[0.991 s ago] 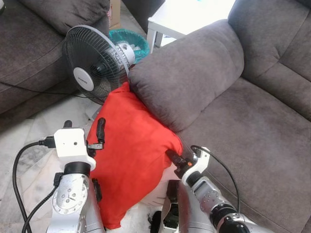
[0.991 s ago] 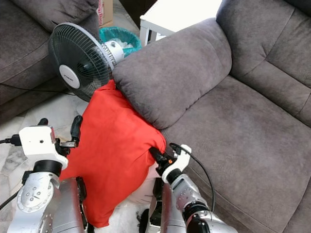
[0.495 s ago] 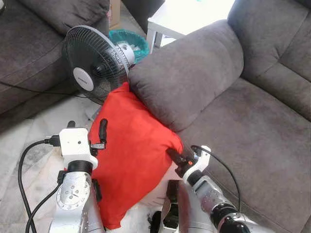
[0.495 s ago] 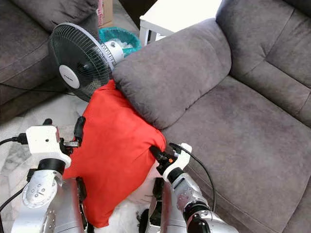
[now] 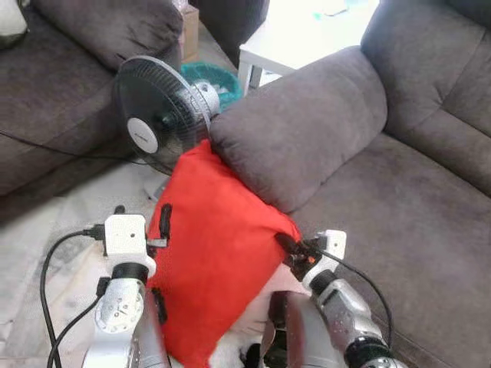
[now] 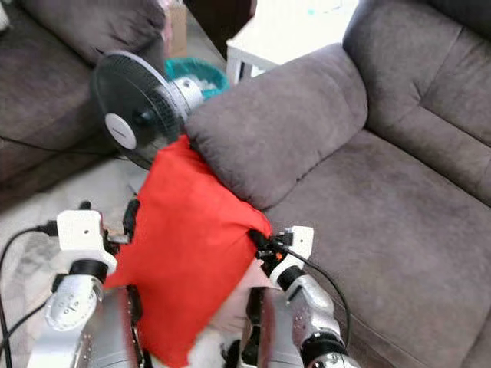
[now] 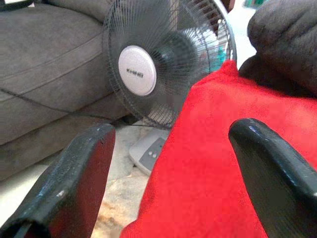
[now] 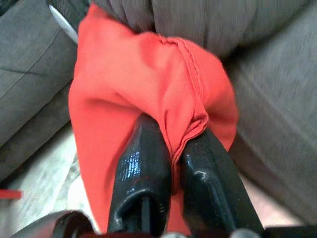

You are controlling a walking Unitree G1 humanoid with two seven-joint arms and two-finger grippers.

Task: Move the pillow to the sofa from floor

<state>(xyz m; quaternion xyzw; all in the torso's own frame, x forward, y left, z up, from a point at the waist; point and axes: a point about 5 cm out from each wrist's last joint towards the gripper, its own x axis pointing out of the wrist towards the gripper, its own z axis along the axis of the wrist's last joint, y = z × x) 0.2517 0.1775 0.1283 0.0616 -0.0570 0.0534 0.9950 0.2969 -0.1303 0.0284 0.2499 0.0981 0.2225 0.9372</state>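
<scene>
**Red pillow held at the sofa's armrest**

The right gripper [image 8: 171, 163] was clamped on the red pillow [image 5: 219, 268], its two black fingers [image 8: 141, 173] pressed together over a bunched seam at the pillow's right corner. Just beyond those fingertips the fabric folded into a ridge, and past it rose the grey sofa [image 5: 399, 207], whose rounded armrest [image 5: 307, 123] overhung the pillow's top edge and touched it. The seat cushion of the sofa lay directly to the right of this gripper.

The left gripper [image 7: 173, 163] stood with its fingers [image 7: 81, 173] spread wide apart, holding nothing. One finger lay against the pillow's left face and the other stood clear over the pale floor [image 5: 69, 207]. Ahead of this gripper, past the pillow's upper corner, stood a pedestal fan [image 5: 157, 115] with a white hub, its base [image 7: 148, 148] on the floor close beside the pillow's edge. A second grey couch [image 5: 69, 84] ran behind the fan, with a thin dark cable crossing its front.

The pillow hung upright between the two grippers, its lower end down near the robot's body and its top tucked under the armrest. Farther off beyond the armrest were a teal basket [image 5: 215, 77] and a white table [image 5: 299, 31]. A black cable [image 5: 54, 268] looped from the left wrist.
</scene>
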